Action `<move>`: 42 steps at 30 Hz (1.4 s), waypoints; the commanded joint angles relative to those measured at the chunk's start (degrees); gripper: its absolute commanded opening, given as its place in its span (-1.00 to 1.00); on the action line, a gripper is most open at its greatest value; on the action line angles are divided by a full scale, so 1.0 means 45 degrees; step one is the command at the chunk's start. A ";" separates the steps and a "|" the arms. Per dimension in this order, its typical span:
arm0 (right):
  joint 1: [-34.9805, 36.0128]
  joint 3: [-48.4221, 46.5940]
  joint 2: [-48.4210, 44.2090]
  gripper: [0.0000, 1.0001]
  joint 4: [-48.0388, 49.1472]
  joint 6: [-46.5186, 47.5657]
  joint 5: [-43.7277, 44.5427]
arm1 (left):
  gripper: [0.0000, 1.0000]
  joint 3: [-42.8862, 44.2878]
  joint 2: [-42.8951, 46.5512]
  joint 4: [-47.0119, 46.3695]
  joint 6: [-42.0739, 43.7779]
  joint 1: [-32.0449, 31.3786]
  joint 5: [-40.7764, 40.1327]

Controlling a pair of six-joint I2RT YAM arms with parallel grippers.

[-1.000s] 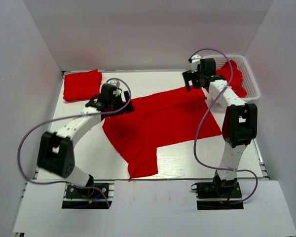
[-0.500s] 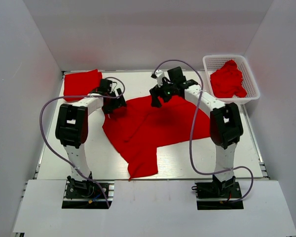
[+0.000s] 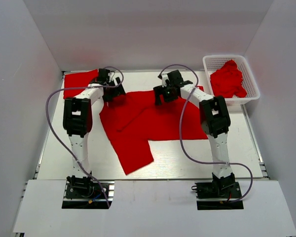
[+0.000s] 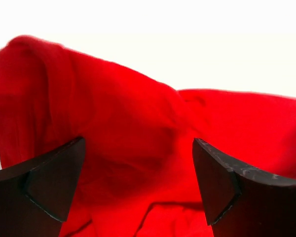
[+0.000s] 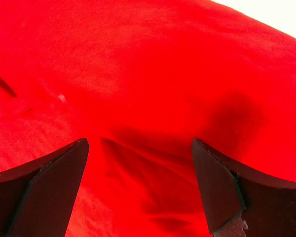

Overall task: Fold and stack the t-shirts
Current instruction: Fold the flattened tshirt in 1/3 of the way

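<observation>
Left hand (image 4: 138,183) and right hand (image 5: 139,185) both open, fingers spread over the far edge of the red fabric t-shirt (image 3: 148,121) lying flat mid-worktop (image 3: 187,158), near the folded red shirt (image 3: 79,81) at far left.

The left arm has stretched farther out, and the right has swung left. The left gripper (image 3: 112,94) and right gripper (image 3: 163,97) now sit at the far edge of the red t-shirt (image 3: 143,123), which has shifted away and lies flatter.

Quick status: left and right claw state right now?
Left claw: open, above the red t-shirt, gripping nothing.
Right claw: open, above the same t-shirt, gripping nothing.
</observation>
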State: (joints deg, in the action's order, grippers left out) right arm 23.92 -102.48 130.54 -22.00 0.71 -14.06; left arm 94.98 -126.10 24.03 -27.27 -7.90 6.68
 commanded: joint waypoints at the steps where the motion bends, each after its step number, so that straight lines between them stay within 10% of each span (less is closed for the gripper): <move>1: -0.0101 -0.1033 0.0619 0.81 0.0221 -0.0956 -0.0076 | 1.00 0.1739 -0.1973 0.1103 0.0746 0.0368 0.0252; 9: -0.0180 -0.2926 0.2122 0.81 0.0299 -0.1448 -0.0175 | 1.00 0.7719 -0.5472 0.1517 0.1313 0.0603 0.1619; 19: -0.0218 -0.4103 0.0271 0.81 0.0318 -0.0412 0.0663 | 1.00 0.7274 -0.2918 0.0303 0.1937 0.0603 0.2678; 26: -0.0218 0.0521 -0.3966 0.81 0.1488 -0.1660 0.1932 | 1.00 0.6064 0.0340 0.2351 0.2856 0.0603 0.1623; 42: -0.0083 1.2302 -1.3106 0.81 -0.0091 -0.7111 0.4258 | 1.00 -1.0489 1.2251 0.5265 -0.1791 0.0369 -0.0937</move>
State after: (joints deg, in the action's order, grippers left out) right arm 23.00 -50.43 76.12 -20.23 -26.72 4.36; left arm 54.92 -78.85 43.64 -30.17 -5.87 4.64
